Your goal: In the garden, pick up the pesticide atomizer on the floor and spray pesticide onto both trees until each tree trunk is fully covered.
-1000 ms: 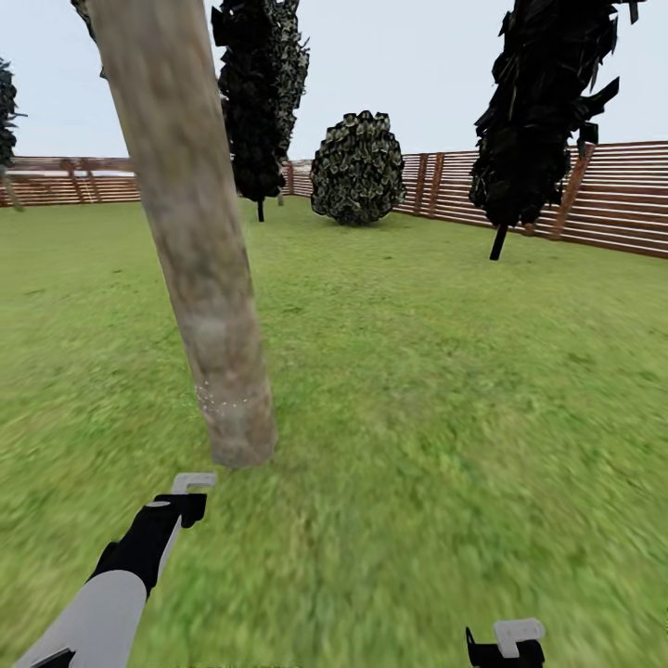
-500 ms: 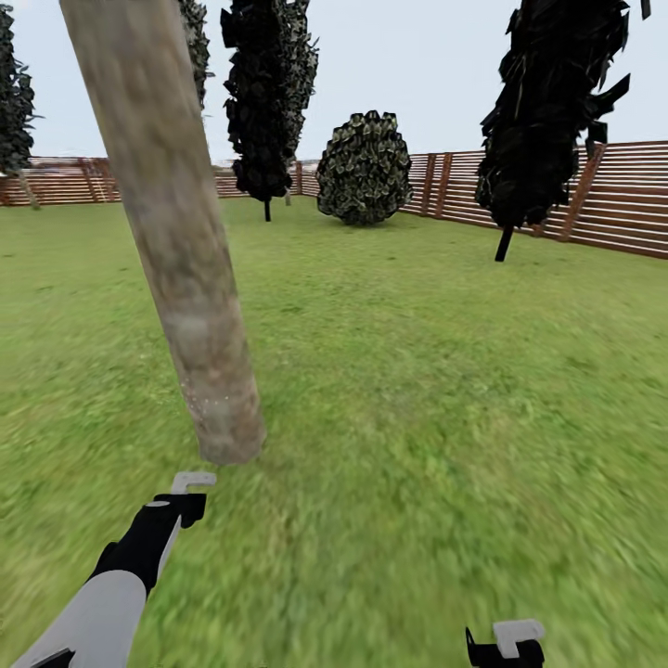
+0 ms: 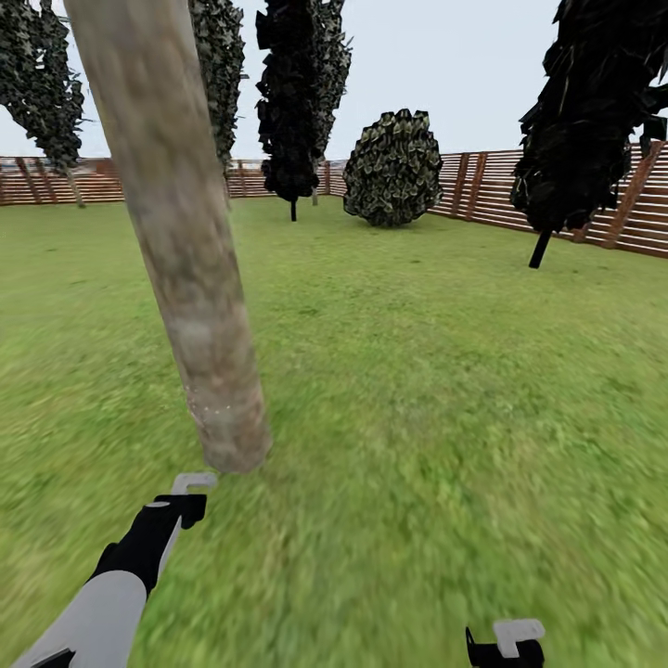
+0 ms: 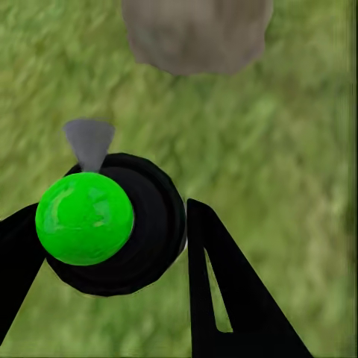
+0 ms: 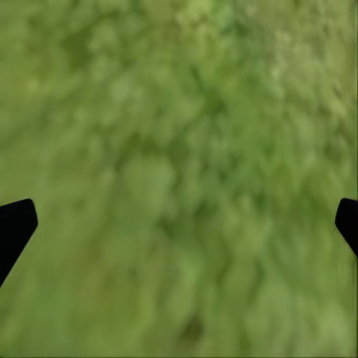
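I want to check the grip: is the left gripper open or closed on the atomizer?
Closed on it: the left gripper has its fingers on both sides of the pesticide atomizer.

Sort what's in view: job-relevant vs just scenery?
Job:
- thick pale grey-brown tree trunk
- black round bottle with bright green top, held in the left hand
- right hand, open, nothing in it

Scenery:
- green lawn
- brown slatted wooden fence
- black narrow cone trees
- rounded dark bush
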